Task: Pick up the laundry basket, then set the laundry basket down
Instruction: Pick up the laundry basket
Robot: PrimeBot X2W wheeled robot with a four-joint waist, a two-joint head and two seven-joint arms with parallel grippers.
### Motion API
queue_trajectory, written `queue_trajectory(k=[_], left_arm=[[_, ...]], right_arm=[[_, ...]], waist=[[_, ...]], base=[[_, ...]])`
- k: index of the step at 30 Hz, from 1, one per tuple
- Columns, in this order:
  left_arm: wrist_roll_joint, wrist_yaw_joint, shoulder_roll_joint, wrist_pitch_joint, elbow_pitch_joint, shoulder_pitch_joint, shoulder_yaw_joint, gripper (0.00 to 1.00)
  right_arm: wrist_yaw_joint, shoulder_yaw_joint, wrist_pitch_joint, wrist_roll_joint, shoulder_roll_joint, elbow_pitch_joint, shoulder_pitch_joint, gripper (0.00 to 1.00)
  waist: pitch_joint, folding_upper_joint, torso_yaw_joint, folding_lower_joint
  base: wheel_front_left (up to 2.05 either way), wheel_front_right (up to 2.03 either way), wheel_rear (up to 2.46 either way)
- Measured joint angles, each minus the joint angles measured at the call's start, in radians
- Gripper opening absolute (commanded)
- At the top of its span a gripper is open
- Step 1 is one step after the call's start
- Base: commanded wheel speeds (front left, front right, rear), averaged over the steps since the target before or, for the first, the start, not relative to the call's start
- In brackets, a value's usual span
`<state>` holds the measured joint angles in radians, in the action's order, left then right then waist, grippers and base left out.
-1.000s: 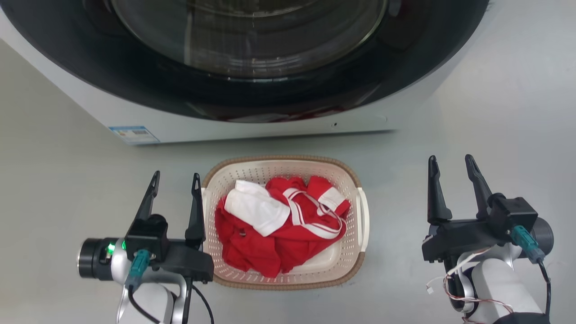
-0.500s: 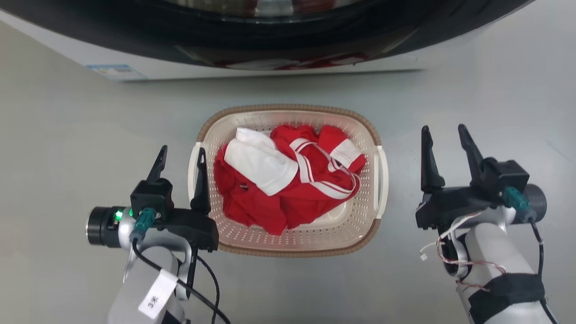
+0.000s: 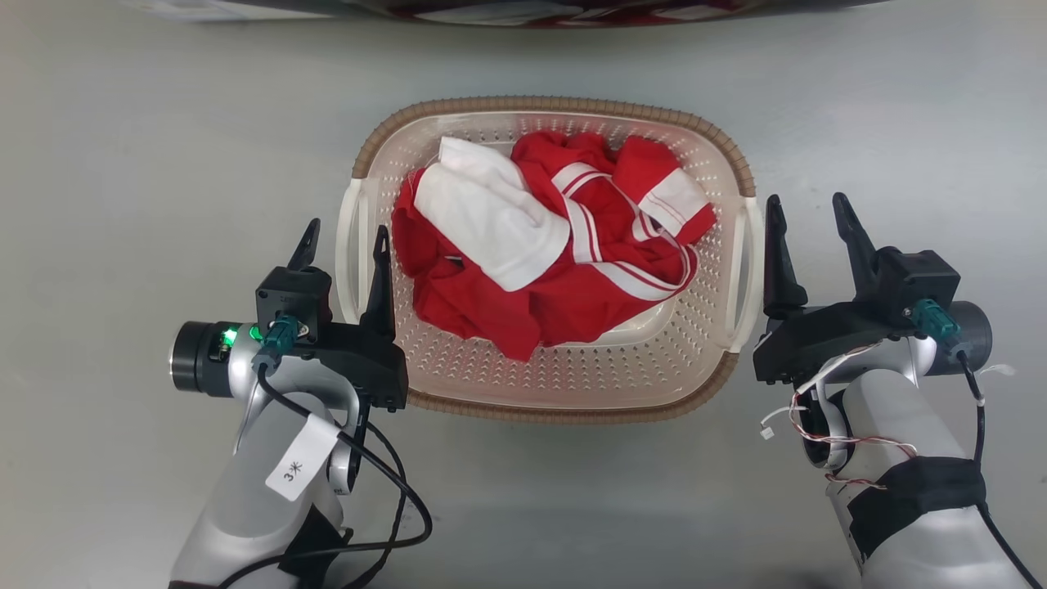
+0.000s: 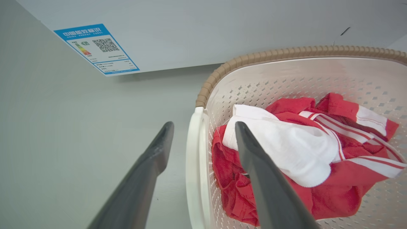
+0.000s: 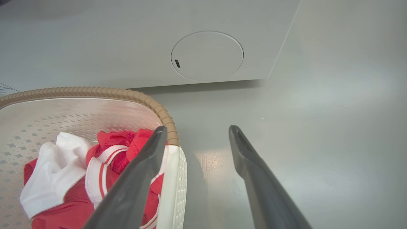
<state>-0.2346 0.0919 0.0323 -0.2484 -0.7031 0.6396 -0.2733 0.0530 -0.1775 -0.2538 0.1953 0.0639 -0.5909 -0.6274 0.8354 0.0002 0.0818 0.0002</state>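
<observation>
Left gripper [image 3: 346, 227] jaws spread astride the perforated plastic laundry basket's [image 3: 564, 105] white handle [image 3: 352, 270]; right gripper [image 3: 806, 198] jaws spread, centre-right.

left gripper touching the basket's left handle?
Apart. Left wrist view: the open left gripper straddles the white handle of the laundry basket, floor showing between outer finger and handle, perforated wall between handle and inner finger.

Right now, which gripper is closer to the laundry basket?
Left. The left gripper straddles the laundry basket's left handle, one finger inside, one outside. The right gripper sits open just outside the right handle.
</observation>
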Motion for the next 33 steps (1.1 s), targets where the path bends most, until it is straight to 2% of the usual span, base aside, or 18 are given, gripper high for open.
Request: queue_trajectory(k=[14, 22, 33], left_arm=[[-0.065, -0.005, -0.002, -0.001, -0.138, 0.040, -0.039, 1.00], [-0.086, -0.023, -0.003, -0.001, -0.191, 0.087, -0.077, 1.00], [-0.127, -0.024, -0.004, -0.001, -0.241, 0.137, -0.127, 1.00]], right_arm=[[0.001, -0.085, 0.000, 0.063, 0.000, -0.061, -0.001, 1.00], [0.019, -0.097, 0.000, 0.097, 0.001, -0.103, -0.033, 1.00], [0.035, -0.123, 0.000, 0.135, 0.002, -0.156, -0.067, 1.00]], waist=[[0.053, -0.0001, 0.029, -0.0001], [0.077, -0.0001, 0.036, -0.0001], [0.097, -0.0002, 0.043, -0.0001]], base=[[0.00, 0.00, 0.00], [0.00, 0.00, 0.00], [0.00, 0.00, 0.00]])
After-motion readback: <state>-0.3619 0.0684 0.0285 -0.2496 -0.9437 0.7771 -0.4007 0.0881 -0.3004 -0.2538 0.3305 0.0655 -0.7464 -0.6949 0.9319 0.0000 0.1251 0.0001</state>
